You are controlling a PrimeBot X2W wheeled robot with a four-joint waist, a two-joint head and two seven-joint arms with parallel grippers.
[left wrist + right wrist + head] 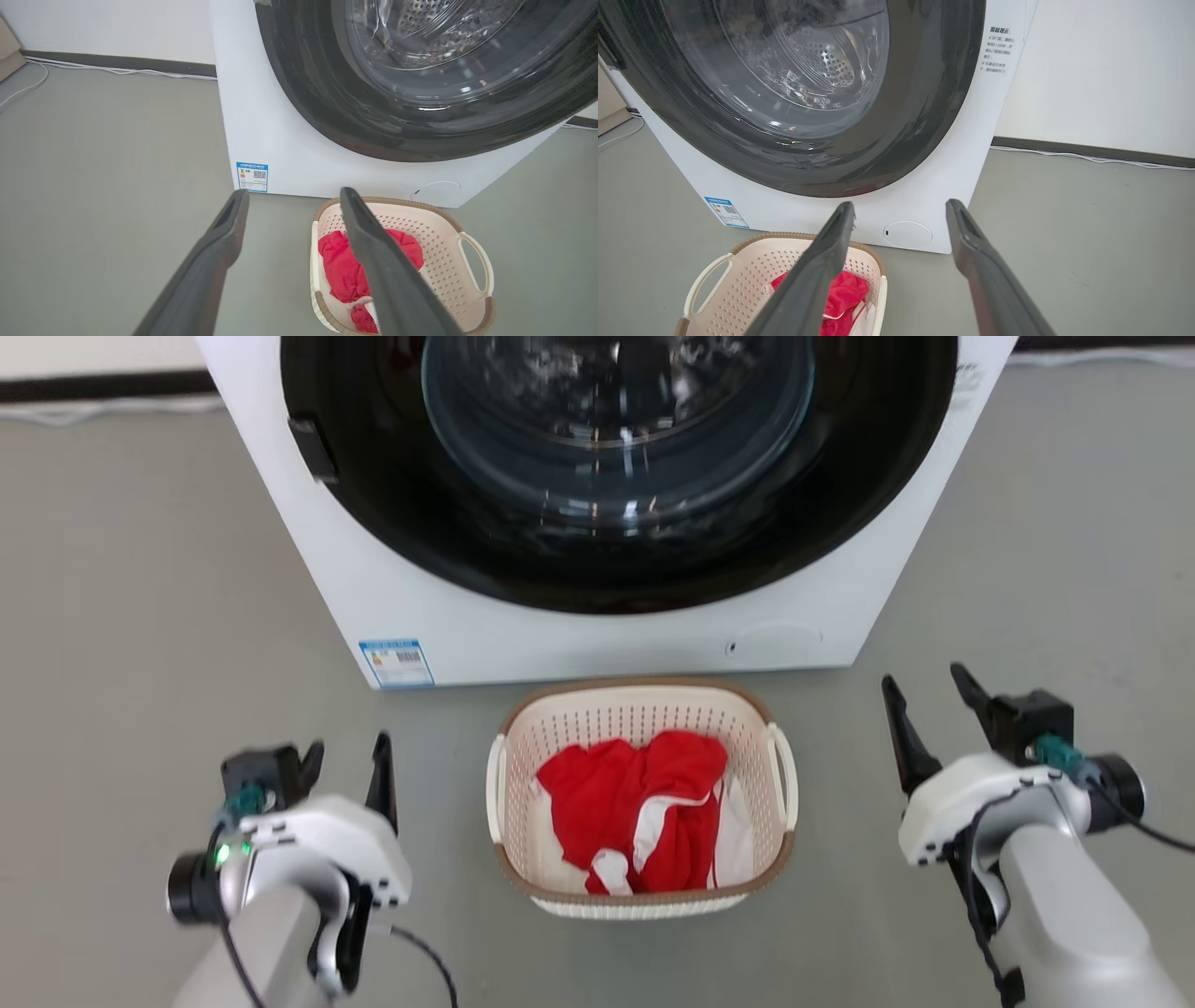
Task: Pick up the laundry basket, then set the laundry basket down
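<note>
The laundry basket (523, 747) stands on the grey floor just in front of the washing machine, cream-white and perforated with a brown rim and white loop handles on its two sides. Red and white clothes (635, 803) lie in it. My left gripper (347, 753) hangs open to the basket's left, apart from it. My right gripper (927, 683) is open to the basket's right, also apart. The basket (439, 242) shows behind the left gripper's (292, 196) right finger, and the basket (752, 275) lies low left of the right gripper (901, 207).
A big white washing machine (560, 635) with a dark round door rises right behind the basket. Grey floor (140, 616) spreads on both sides. A white cable (117, 71) runs along the dark skirting at the wall.
</note>
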